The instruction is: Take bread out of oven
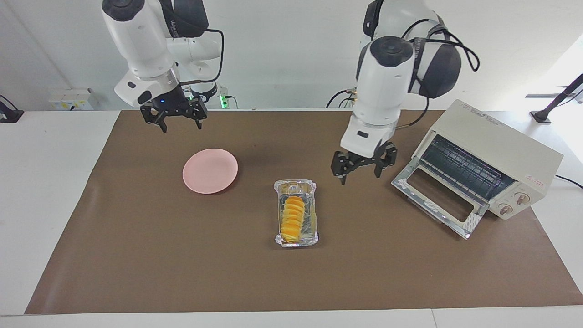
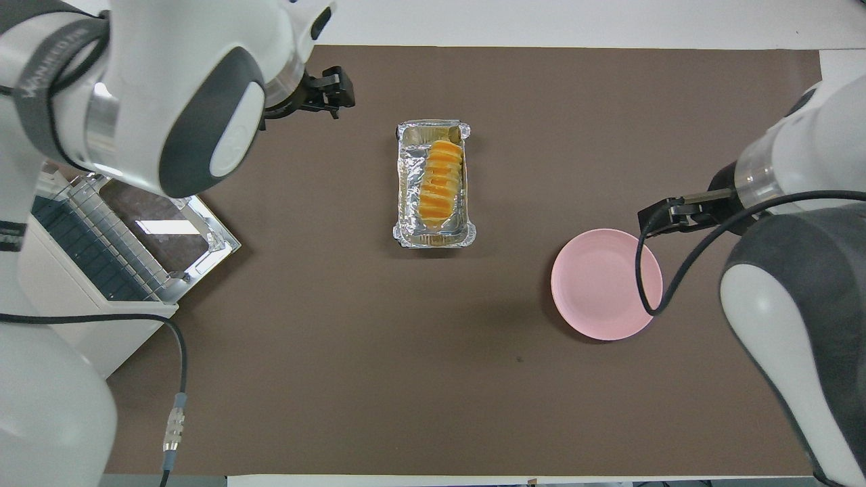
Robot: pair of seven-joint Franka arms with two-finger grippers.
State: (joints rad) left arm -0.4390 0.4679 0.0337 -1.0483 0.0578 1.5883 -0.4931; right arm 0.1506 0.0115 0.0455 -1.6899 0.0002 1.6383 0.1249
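Note:
The yellow-orange ridged bread (image 1: 293, 216) (image 2: 440, 181) lies in a crinkled foil tray (image 1: 312, 228) (image 2: 404, 203) on the brown mat at mid-table, outside the oven. The cream oven (image 1: 496, 136) (image 2: 61, 338) stands at the left arm's end, its glass door (image 1: 435, 196) (image 2: 159, 223) dropped open and its wire rack bare. My left gripper (image 1: 360, 176) (image 2: 338, 93) hangs open and holds nothing, over the mat between the tray and the oven door. My right gripper (image 1: 181, 126) (image 2: 656, 218) is open and raised over the mat by the pink plate.
A round pink plate (image 1: 210, 171) (image 2: 606, 284) lies beside the tray toward the right arm's end, slightly nearer to the robots. The brown mat (image 1: 182, 264) covers most of the table, with white table margins around it.

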